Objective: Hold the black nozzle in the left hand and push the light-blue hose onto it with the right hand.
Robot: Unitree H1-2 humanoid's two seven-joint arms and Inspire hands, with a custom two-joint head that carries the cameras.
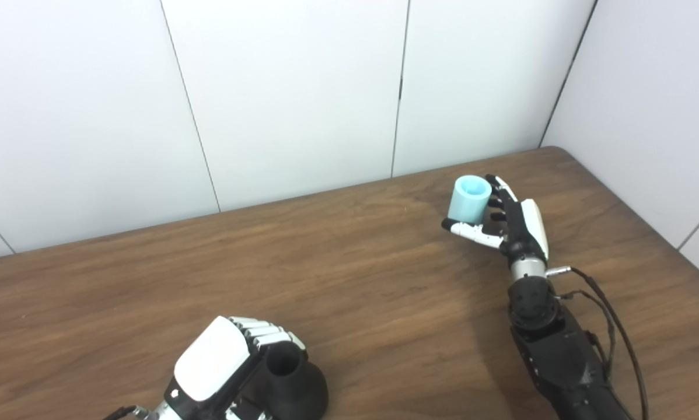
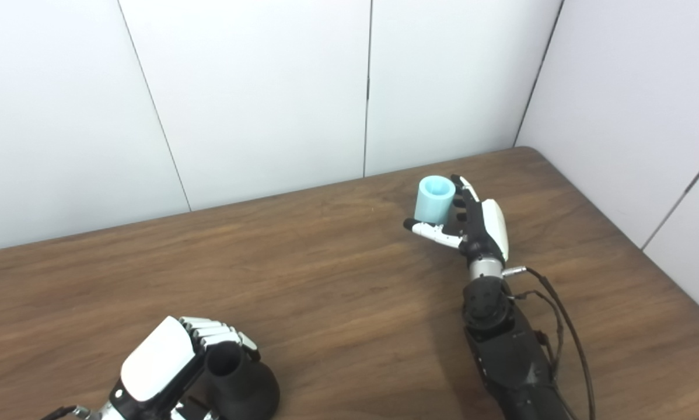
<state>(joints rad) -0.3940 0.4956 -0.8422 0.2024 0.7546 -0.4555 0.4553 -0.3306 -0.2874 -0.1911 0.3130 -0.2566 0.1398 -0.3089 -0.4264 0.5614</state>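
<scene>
Left eye view is showing the left robot hand curling around the black nozzle at the near edge of the wooden bench, its open mouth facing up. Well apart, toward the far right corner, the right robot hand is open around the upright light-blue hose.

Bright, even light — soft shadows, slightly blurry.

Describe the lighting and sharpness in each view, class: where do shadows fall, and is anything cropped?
Left eye view: soft even light, faint shadow on the table beside the right hand. Right eye view: equally sharp; left hand and black nozzle cropped at the bottom edge.
</scene>
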